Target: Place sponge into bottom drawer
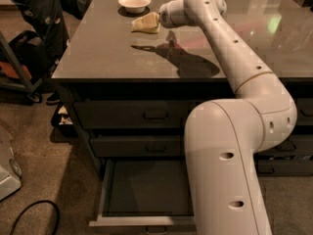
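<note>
The sponge [145,23], a flat green-and-yellow block, is at the tip of my gripper [156,19] on the back left of the dark countertop [107,53]. My gripper's shadow falls on the top nearer the front. My gripper is open at the sponge, with the arm reaching in from the right. The bottom drawer [142,223] of the left column is pulled open below the counter's front, and its dark inside is empty. My arm's lower link covers the drawer's right part.
A round white bowl [134,3] stands just left of and behind the sponge. The two drawers above [146,114] are closed. Dark bags [44,9] and a rack stand left of the counter. A black cable [29,214] and a white object [7,170] lie on the carpet.
</note>
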You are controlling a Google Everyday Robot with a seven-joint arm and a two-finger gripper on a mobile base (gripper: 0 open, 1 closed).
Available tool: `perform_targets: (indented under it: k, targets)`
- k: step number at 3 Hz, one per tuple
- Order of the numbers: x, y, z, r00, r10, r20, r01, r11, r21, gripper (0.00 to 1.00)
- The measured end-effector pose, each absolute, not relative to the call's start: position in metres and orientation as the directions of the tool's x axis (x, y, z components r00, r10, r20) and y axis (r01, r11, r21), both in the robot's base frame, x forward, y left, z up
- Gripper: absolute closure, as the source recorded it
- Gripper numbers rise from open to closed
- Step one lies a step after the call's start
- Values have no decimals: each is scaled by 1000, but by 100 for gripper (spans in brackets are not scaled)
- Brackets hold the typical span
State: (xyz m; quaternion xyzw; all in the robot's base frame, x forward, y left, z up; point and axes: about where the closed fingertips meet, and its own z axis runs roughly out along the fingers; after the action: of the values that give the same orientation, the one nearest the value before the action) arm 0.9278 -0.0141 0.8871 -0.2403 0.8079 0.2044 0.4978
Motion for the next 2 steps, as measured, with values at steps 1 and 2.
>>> perform_targets:
  k: [1,2]
  targets:
    - [929,-13,885,-388,-183,-903,-592,801,92,0]
    - [939,-12,876,-374,-179,-910,-584,808,81,0]
